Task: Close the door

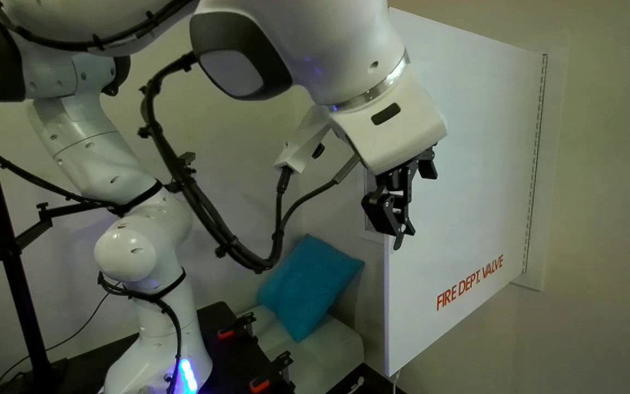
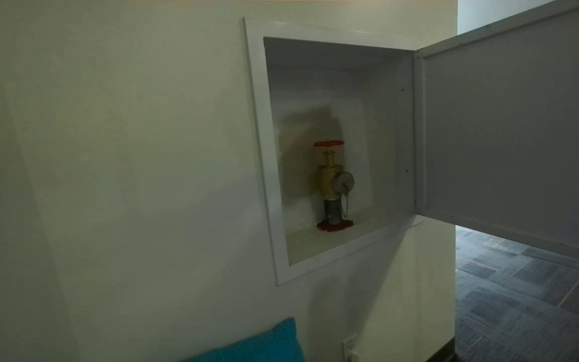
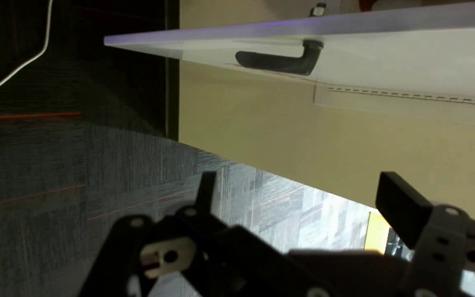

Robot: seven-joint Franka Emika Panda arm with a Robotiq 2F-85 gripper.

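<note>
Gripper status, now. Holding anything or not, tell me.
Gripper: open, holding nothing; the black lever handle is not between its fingers.

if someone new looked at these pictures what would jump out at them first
Probably the white door, standing open, with red FIRE DEPT. VALVE lettering low on its outer face. The red-wheeled valve inside the wall recess likely comes next. Then the bright blue pillow, below that recess, may catch the eye.

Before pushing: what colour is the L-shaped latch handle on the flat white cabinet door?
Dark grey, nearly black; the latch handle shows best in the wrist view.
</note>
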